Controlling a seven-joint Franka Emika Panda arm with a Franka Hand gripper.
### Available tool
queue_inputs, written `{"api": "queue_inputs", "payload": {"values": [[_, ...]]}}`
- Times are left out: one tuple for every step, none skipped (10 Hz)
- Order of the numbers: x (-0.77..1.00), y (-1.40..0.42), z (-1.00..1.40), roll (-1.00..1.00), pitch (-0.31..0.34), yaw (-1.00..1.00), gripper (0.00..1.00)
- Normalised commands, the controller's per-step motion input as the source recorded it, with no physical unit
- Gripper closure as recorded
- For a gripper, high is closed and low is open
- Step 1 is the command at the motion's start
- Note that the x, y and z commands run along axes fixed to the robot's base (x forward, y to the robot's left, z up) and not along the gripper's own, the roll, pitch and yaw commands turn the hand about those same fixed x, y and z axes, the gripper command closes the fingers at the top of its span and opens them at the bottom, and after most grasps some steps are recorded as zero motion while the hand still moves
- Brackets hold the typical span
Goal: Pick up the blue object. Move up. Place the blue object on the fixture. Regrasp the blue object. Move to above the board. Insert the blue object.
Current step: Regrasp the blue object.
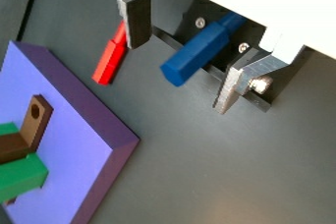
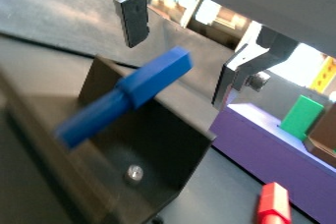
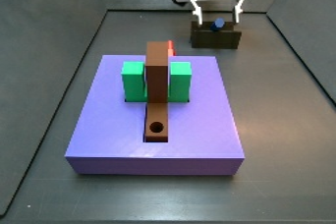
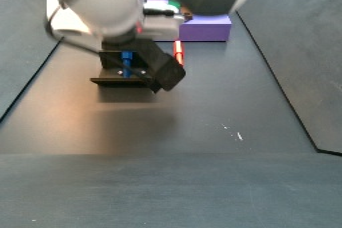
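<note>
Blue and slanted, the block (image 2: 125, 92) leans on the fixture (image 2: 138, 159) directly beneath the end effector (image 2: 184, 41), whose silver fingers (image 1: 137, 16) stand spread on either side of it, touching nothing in both wrist views, so the end effector is released. I judge the placing step done and the regrasp in hand: the next move calls for backing the open fingers up and away from the block. A side view shows the arm pointing down at a slant over the fixture (image 3: 215, 37), close to the purple board (image 3: 197, 130). Beside the end effector, toward that board, a red piece (image 1: 110, 53) lies on the worktop; green (image 3: 134, 81) and brown (image 3: 159, 95) pieces sit on the board.
</note>
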Motion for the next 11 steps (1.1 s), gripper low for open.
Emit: {"api": "queue_inputs", "payload": {"values": [[0.0,0.0,0.29,1.0,0.0,0.09,0.0],[0.08,0.0,0.19,1.0,0.0,0.17,0.0],[0.1,0.0,0.19,1.0,0.02,0.2,0.0],[0.26,0.0,0.25,1.0,0.0,0.2,0.0],[0.3,-0.06,0.25,1.0,-0.069,0.12,0.0],[0.27,-0.02,0.08,1.0,-0.069,0.09,0.0],[0.34,-0.01,0.07,1.0,0.0,0.21,0.0],[0.3,-0.01,0.06,1.0,0.0,0.2,0.0],[0.2,-0.02,0.05,1.0,0.063,0.19,0.0],[0.01,-0.08,0.08,1.0,0.249,0.17,0.0],[-0.03,-0.11,0.14,1.0,0.42,0.15,0.0]]}}
